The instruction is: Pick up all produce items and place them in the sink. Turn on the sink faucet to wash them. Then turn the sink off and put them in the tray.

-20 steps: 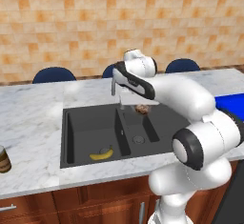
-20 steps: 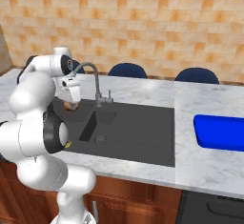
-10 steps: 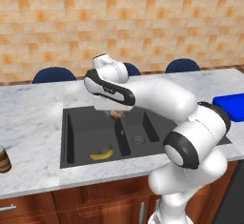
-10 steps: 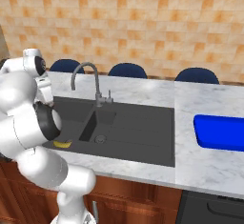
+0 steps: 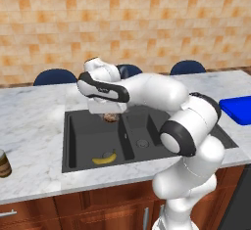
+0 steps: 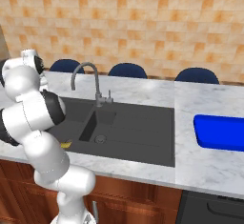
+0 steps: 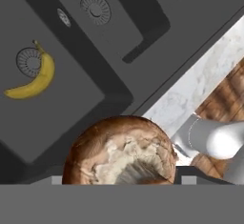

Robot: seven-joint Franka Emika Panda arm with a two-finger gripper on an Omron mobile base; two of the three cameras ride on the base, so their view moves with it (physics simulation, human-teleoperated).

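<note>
Two basins make up the dark grey sink [image 5: 215,135], which is set into the grey-veined marble desk [image 5: 29,126] and has a flat drainboard section at its right end. The left basin holds one yellow banana [image 5: 104,158] with dark tips, lying on the basin floor near the front wall; in the hand view the banana [image 7: 32,80] lies just beside the round metal drain of that basin. The right basin shows its own round drain on a bare floor. The tool [image 5: 111,118] hangs above the sink over the left basin, and a mottled brown ball [image 5: 111,118] sits directly under the hand. In the hand view the brown ball [image 7: 120,152] sits right at the tool, its pale inner patch facing the camera, and a finger tip shows on each side of it; the tool appears closed on the ball, which is held clear of the basin floor. The grey gooseneck faucet [image 6: 88,78] stands at the rear edge of the sink, with its thin lever handle beside the base of the spout. The bright blue tray [image 6: 220,132] lies flat on the desk to the right of the sink, well apart from both basins, and nothing lies in it. A dark brown jar [image 5: 4,164] stands upright at the left edge of the desk.
</note>
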